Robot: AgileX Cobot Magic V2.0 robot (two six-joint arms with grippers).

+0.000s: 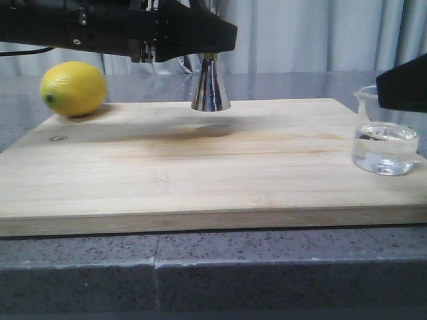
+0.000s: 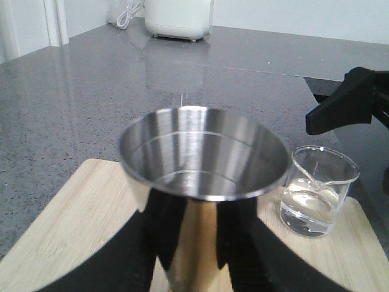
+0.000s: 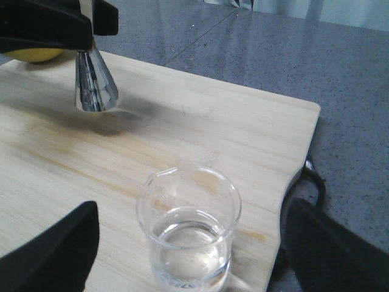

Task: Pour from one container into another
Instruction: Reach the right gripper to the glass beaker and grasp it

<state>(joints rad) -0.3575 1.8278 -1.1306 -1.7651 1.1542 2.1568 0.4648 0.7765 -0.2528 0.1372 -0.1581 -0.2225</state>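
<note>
While the left pincer [image 1: 208,57] grips the lifted jigger [image 1: 211,90], the right pincer [image 3: 188,243] gapes around the beaker [image 3: 189,231].

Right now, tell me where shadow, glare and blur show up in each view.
Front view: soft shadow on the cutting board beneath the lifted jigger. Left wrist view: streaky reflections inside the jigger's cup, the near claw blurred dark. Right wrist view: the beaker is sharp, the claw fingers blurred.

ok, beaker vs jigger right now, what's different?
The beaker is clear glass; the jigger is shiny steel. The beaker stands on the cutting board, ungripped, between the open right claw fingers; the jigger hangs above it in the left claw. The beaker holds clear liquid; the jigger looks empty. Both are upright.
</note>
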